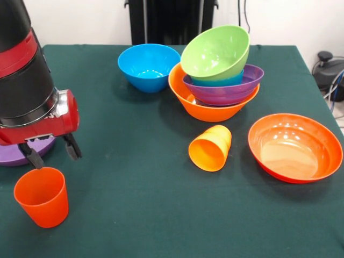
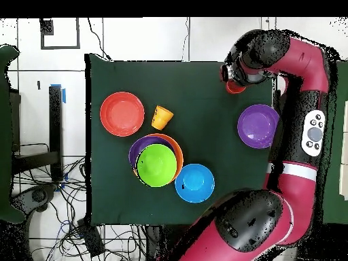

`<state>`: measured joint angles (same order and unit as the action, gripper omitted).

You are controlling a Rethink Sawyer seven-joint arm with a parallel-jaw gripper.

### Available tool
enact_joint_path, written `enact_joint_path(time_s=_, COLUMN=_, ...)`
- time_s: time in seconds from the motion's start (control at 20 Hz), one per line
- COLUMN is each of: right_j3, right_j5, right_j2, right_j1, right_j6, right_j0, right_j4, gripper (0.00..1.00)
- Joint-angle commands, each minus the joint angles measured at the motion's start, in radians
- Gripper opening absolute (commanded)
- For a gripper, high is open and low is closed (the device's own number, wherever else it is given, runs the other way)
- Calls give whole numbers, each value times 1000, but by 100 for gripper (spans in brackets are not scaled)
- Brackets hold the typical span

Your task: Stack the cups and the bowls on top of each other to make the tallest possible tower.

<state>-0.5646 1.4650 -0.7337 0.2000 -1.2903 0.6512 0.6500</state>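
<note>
My gripper [image 1: 50, 155] hangs open just above and behind the upright red-orange cup [image 1: 42, 196] at the front left; nothing is between its fingers. In the overhead view the arm hides most of that cup [image 2: 235, 87]. The yellow-orange cup [image 1: 210, 148] lies on its side mid-table and also shows in the overhead view [image 2: 162, 117]. The tower [image 1: 217, 80] is a large yellow-orange bowl holding a purple bowl, a small blue bowl and a tilted lime green bowl [image 2: 157, 164] on top.
A medium blue bowl [image 1: 149, 66] stands left of the tower. A wide red-orange bowl [image 1: 295, 147] sits at the right. A second purple bowl [image 1: 24, 152] lies partly behind the arm and shows whole in the overhead view [image 2: 258, 126].
</note>
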Motion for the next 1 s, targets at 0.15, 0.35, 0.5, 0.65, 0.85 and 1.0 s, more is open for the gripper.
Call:
enact_joint_path(time_s=0.15, right_j3=-21, right_j5=-49, right_j2=34, right_j1=-54, right_j6=394, right_j0=17, right_j4=88, gripper=100)
enact_joint_path(time_s=0.35, right_j3=-22, right_j5=-44, right_j2=36, right_j1=-58, right_j6=415, right_j0=19, right_j4=92, gripper=100)
enact_joint_path(time_s=0.5, right_j3=-19, right_j5=-49, right_j2=34, right_j1=-63, right_j6=414, right_j0=17, right_j4=92, gripper=100)
enact_joint_path(time_s=0.65, right_j3=-8, right_j5=-48, right_j2=28, right_j1=-74, right_j6=418, right_j0=14, right_j4=93, gripper=100)
enact_joint_path(time_s=0.85, right_j3=-43, right_j5=-84, right_j2=43, right_j1=-80, right_j6=421, right_j0=25, right_j4=94, gripper=100)
enact_joint_path(time_s=1.0, right_j3=-64, right_j5=-127, right_j2=56, right_j1=-93, right_j6=414, right_j0=29, right_j4=104, gripper=100)
